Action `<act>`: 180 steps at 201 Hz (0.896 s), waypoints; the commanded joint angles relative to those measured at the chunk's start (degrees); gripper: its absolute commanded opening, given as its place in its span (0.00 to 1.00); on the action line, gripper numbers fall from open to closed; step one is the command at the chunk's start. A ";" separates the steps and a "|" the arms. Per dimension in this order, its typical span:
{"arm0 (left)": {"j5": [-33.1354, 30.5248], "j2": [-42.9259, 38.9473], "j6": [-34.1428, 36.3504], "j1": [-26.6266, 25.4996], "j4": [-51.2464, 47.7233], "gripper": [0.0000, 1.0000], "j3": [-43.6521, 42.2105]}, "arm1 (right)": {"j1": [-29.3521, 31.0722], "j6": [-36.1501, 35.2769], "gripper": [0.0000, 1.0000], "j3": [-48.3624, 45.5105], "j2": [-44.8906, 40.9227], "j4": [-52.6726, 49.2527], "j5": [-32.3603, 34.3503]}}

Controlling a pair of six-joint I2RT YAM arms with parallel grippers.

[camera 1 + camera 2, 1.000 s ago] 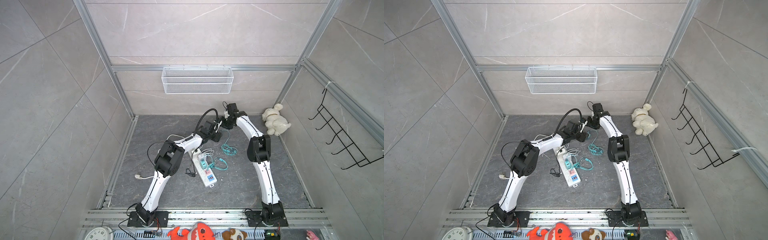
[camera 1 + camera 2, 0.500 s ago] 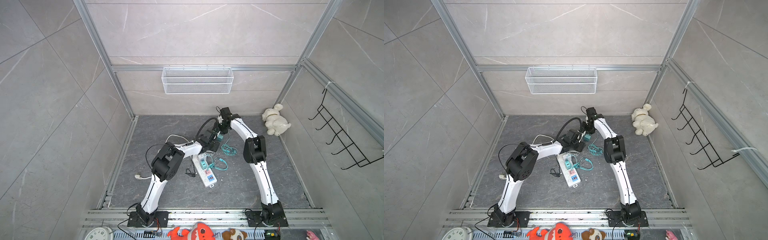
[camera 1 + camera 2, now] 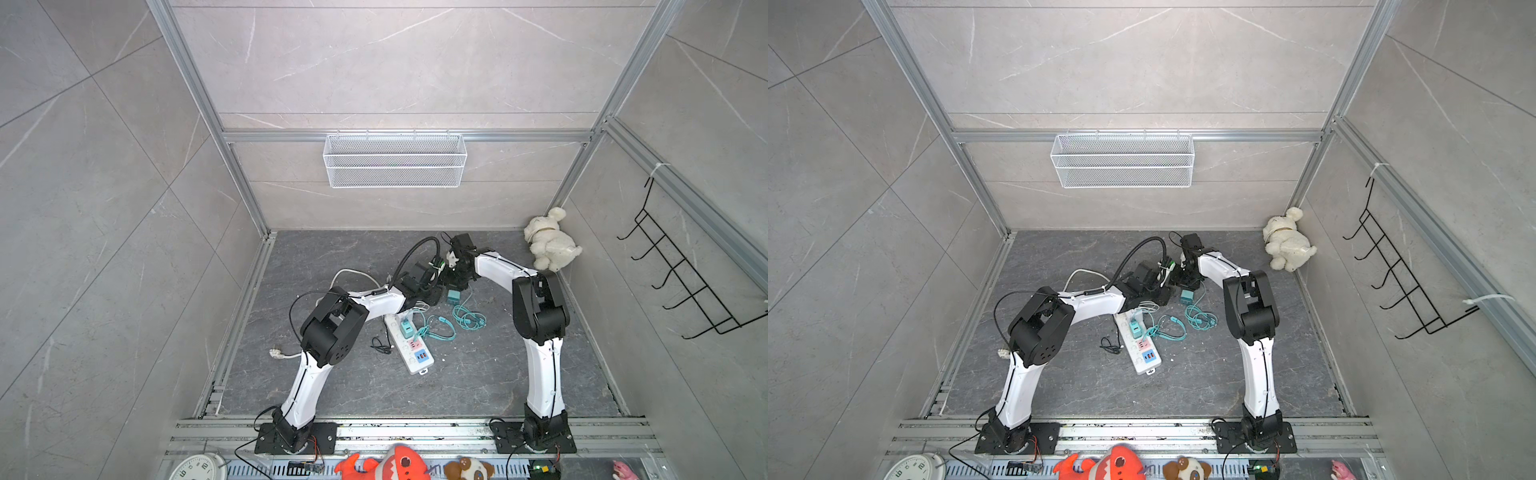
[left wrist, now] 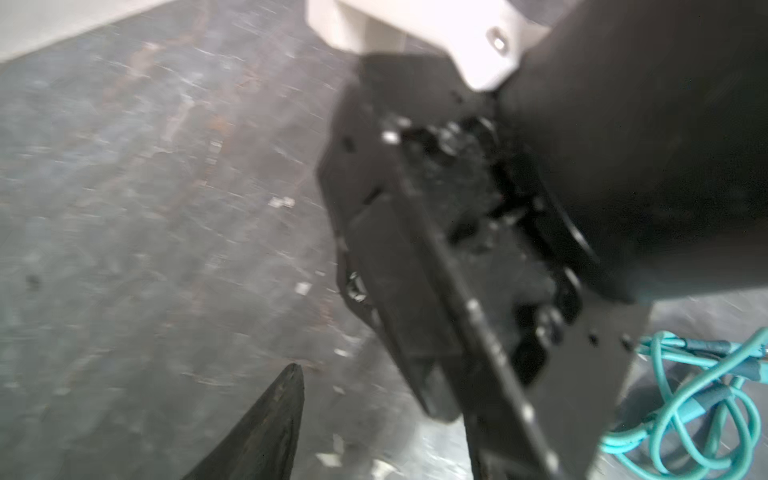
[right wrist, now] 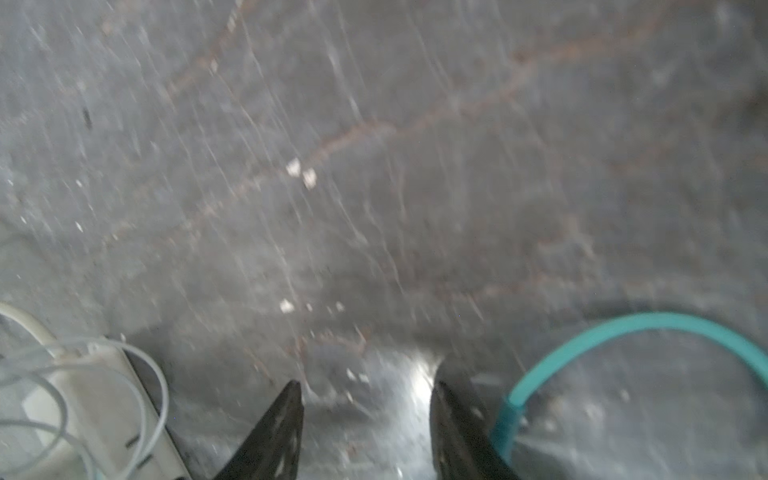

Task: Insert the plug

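Beyond the power strip's (image 3: 409, 341) far end, the teal plug (image 3: 453, 296) lies loose on the surface (image 3: 478, 374), with no grip on it.

In both top views the right claw (image 3: 455, 281) has swung back out after leaning in toward the left claw (image 3: 433, 269) half a second earlier. The plug rests just off the strip's far end, so I judge it must be picked up again. The teal cable (image 3: 468, 319) loops beside the strip, bare room lies on the strip's near side, and the back wall (image 3: 395, 208) stands near beyond its far end. In the left wrist view the right arm's wrist (image 4: 561, 187) fills the frame and only one finger (image 4: 274, 424) of the left claw shows, so I cannot tell its spread. In the right wrist view the right claw (image 5: 365, 386) stands spread on nothing, with the strip's end (image 5: 95, 399) to one side and the cable (image 5: 623, 324) just beside one finger.
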 commanded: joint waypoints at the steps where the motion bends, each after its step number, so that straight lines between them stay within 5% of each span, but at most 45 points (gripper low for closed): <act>1: 1.21 -4.25 1.14 -2.25 2.23 0.63 -0.88 | -0.22 1.77 0.54 -4.87 -6.20 2.56 1.27; 75: 0.61 -1.68 0.88 -9.22 0.24 0.62 2.52 | -7.37 3.20 0.58 -15.59 -19.76 6.39 2.64; 141: -9.30 3.04 -4.21 -9.57 -3.41 0.55 9.55 | -15.91 2.80 0.58 -28.71 -31.95 7.79 0.04; 180: -9.82 6.16 -7.08 -9.65 -5.57 0.54 13.19 | -16.93 1.50 0.58 -32.07 -36.60 5.68 -0.36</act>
